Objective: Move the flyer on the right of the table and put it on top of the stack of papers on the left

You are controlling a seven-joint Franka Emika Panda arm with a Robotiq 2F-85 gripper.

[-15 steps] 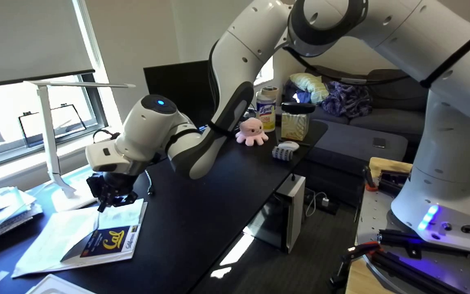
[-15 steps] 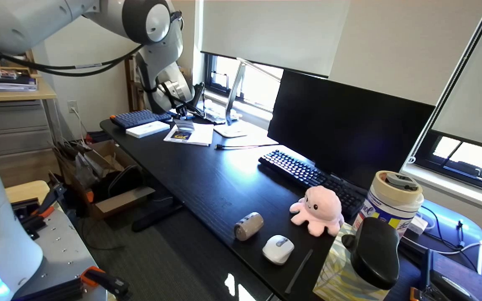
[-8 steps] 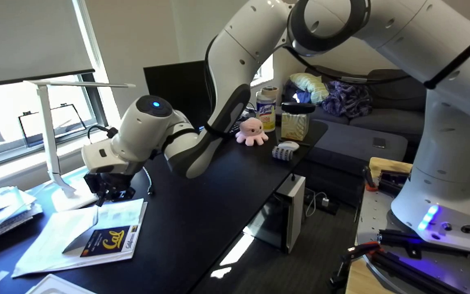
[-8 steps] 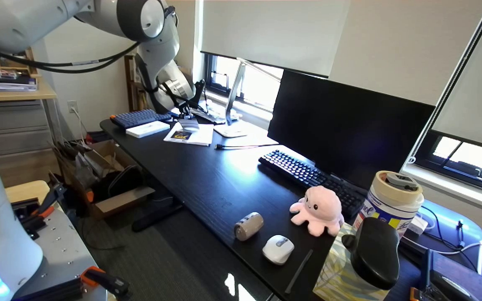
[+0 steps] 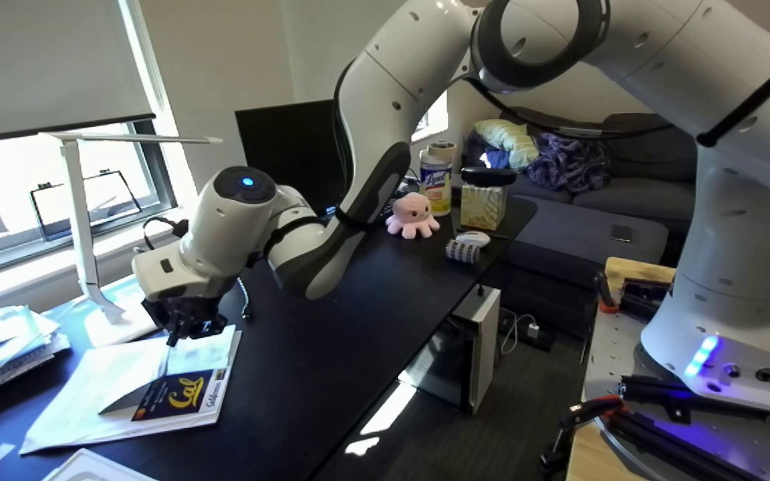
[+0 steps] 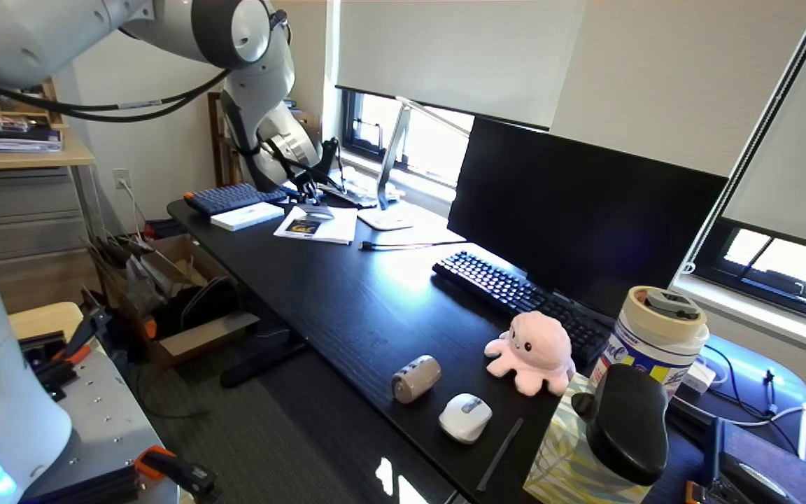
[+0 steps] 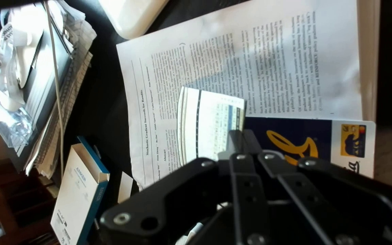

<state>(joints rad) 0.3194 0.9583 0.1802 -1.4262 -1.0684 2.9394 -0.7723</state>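
The flyer, dark blue with a yellow "Cal" logo (image 5: 184, 394), lies on the stack of papers (image 5: 77, 401) at the window-side end of the desk. In the wrist view its blue part (image 7: 293, 132) lies on the printed sheets (image 7: 267, 68). Its white, lined part (image 7: 213, 119) bends up from them. My gripper (image 7: 242, 134) is shut on the flyer, with the raised ridge between the fingertips. In an exterior view the gripper (image 5: 174, 339) is just above the papers. The part of the flyer under the gripper is hidden.
A white lamp (image 5: 107, 314) stands right behind the papers. A pile of papers and plastic bags (image 7: 29, 78) and a small box (image 7: 80, 194) lie beside the stack. A white tray (image 5: 94, 467) is at the desk's near end. A cable (image 6: 403, 246) lies beyond.
My gripper rose slightly, then came down a little and shifted slightly right in an exterior view. The flyer's raised part moved with it. The blue part stayed almost in place on the papers.
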